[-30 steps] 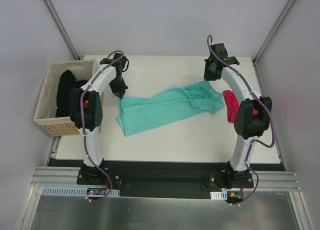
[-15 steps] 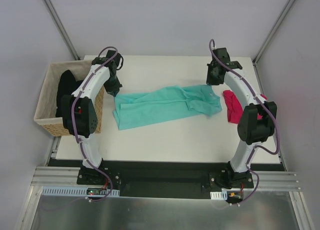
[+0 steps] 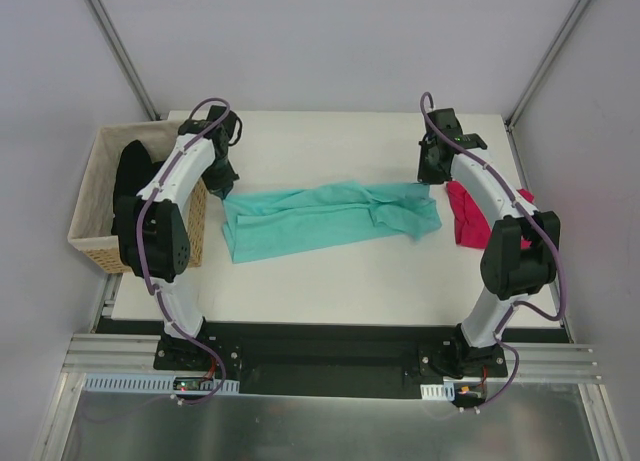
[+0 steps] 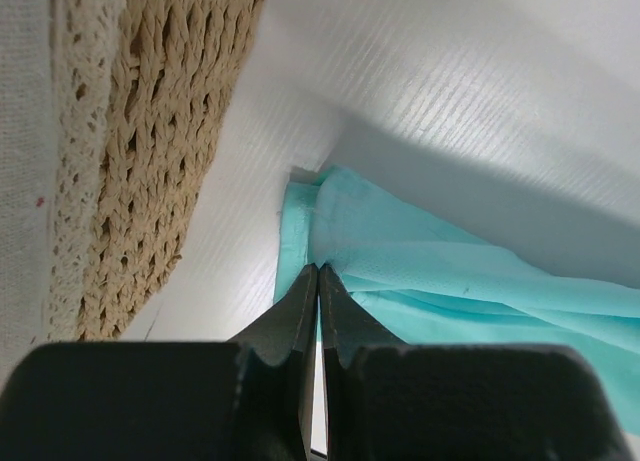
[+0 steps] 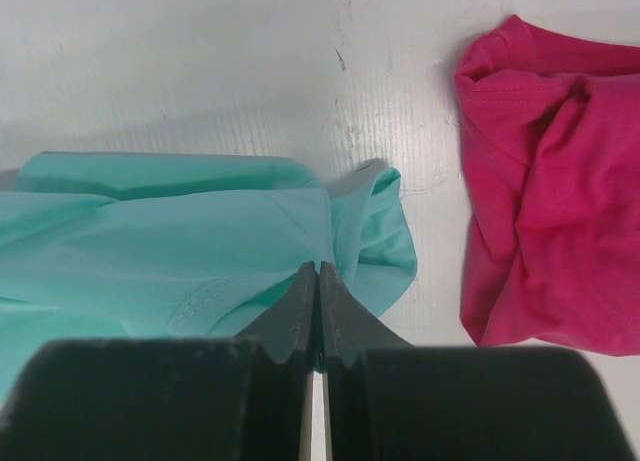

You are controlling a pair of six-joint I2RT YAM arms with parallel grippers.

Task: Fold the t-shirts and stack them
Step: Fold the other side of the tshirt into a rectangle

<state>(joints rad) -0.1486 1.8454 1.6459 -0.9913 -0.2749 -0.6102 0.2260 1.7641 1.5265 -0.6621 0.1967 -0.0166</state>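
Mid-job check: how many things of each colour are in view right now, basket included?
teal t-shirt: 1
magenta t-shirt: 1
black cloth heap in the basket, pieces not separable: 1
tan basket: 1
Total: 4

One teal t-shirt (image 3: pixel 320 216), one magenta t-shirt (image 3: pixel 467 216), one basket (image 3: pixel 105 253)

Both arms reach forward, spread wide, left tool (image 4: pixel 318 271) and right tool (image 5: pixel 318 269) pinched closed, pointing down.

spread t-shirt (image 3: pixel 330 216) — table (image 3: pixel 350 281) centre | bunched t-shirt (image 3: pixel 462 221) — right of it | basket (image 3: pixel 105 251) — far left
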